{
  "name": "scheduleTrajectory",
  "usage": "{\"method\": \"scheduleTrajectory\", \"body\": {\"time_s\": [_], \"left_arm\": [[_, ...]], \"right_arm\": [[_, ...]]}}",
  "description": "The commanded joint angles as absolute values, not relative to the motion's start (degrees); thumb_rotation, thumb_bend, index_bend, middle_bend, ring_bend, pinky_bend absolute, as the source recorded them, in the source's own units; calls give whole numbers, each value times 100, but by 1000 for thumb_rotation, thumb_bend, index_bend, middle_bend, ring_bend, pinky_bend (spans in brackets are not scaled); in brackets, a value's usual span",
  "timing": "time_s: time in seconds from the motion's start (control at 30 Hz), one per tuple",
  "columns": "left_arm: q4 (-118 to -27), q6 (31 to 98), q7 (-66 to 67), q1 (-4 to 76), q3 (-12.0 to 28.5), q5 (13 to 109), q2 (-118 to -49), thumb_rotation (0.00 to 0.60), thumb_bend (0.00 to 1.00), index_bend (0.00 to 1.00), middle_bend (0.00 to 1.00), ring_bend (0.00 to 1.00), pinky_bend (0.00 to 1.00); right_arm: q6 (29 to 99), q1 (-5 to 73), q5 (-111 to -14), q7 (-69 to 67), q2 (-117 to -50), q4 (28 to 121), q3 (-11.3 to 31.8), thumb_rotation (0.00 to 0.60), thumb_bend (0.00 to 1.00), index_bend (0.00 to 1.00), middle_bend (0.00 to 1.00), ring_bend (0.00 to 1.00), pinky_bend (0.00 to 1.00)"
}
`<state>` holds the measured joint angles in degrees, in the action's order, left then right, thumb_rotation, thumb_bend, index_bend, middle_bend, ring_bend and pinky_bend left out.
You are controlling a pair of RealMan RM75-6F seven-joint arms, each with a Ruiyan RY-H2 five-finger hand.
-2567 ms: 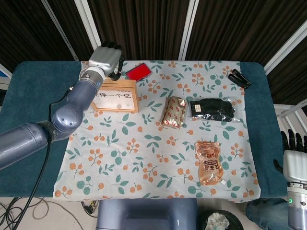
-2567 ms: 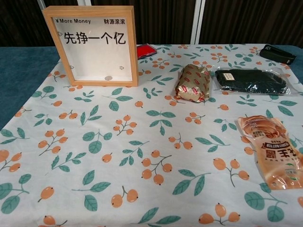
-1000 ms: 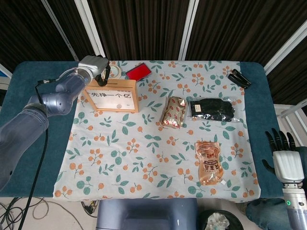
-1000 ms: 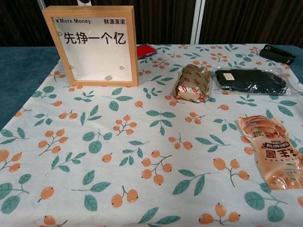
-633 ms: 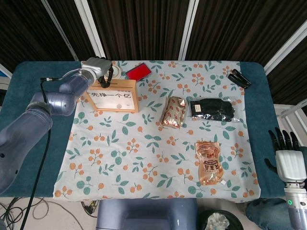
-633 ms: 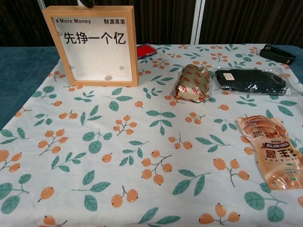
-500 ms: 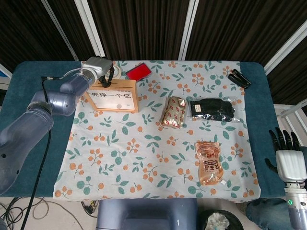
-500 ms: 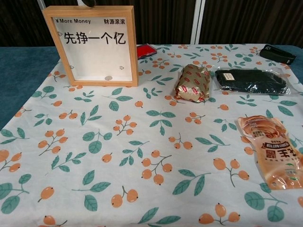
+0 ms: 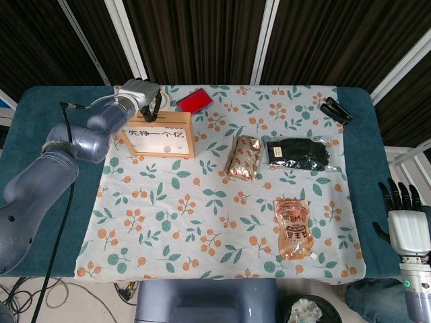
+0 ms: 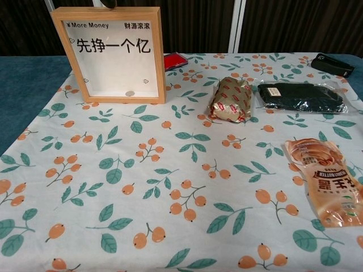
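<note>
My left hand (image 9: pixel 139 93) hovers at the back left of the table, over the top edge of a wooden framed box (image 9: pixel 161 136) with Chinese lettering. Its fingers (image 9: pixel 152 110) curl down toward that edge; whether they pinch anything is hidden. In the chest view only a dark fingertip (image 10: pixel 109 3) shows above the framed box (image 10: pixel 110 54), and a coin (image 10: pixel 130 93) lies inside at the bottom. My right hand (image 9: pixel 407 225) is off the table's front right corner, fingers spread upward, holding nothing.
A white ring (image 9: pixel 162 101) and a red case (image 9: pixel 194 100) lie behind the box. A gold packet (image 9: pixel 244 157), a black packet (image 9: pixel 297 153), an orange pouch (image 9: pixel 293 227) and a black device (image 9: pixel 335 110) lie on the floral cloth (image 9: pixel 202 222).
My left hand has come from behind the box to its top edge, its fingers now curling downward there. The right hand rose a little, then sank slightly. The objects lie unmoved.
</note>
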<state>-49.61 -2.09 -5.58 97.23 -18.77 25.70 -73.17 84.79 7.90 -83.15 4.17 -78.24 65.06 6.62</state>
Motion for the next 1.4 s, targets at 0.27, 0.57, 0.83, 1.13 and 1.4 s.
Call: {"method": "scheduleTrajectory", "body": {"time_s": [0.27, 0.57, 0.83, 1.13, 1.4], "left_arm": [[-4889, -360, -1058, 9729, -1788, 3109, -7352, 600, 576, 649, 103, 0, 0], [-4897, -431, -1431, 9739, -1744, 3533, -7324, 600, 568, 604, 95, 0, 0], [-4879, -437, -1694, 9740, -1721, 3890, -7329, 600, 567, 592, 93, 0, 0], [-4813, -465, -1967, 9741, -1728, 4230, -7392, 600, 567, 542, 88, 0, 0], [-4788, -475, -2144, 9744, -1707, 4438, -7420, 600, 566, 530, 87, 0, 0]], "right_arm": [[8459, 777, -8234, 465, -7815, 6544, 701, 600, 303, 0, 0, 0, 0], [8508, 752, -8201, 512, -7802, 6568, 730, 600, 302, 0, 0, 0, 0], [8474, 740, -8148, 563, -7790, 6600, 741, 600, 301, 0, 0, 0, 0], [8480, 734, -8137, 574, -7768, 6628, 751, 600, 302, 0, 0, 0, 0], [8476, 732, -8127, 571, -7757, 6637, 758, 600, 302, 0, 0, 0, 0]]}}
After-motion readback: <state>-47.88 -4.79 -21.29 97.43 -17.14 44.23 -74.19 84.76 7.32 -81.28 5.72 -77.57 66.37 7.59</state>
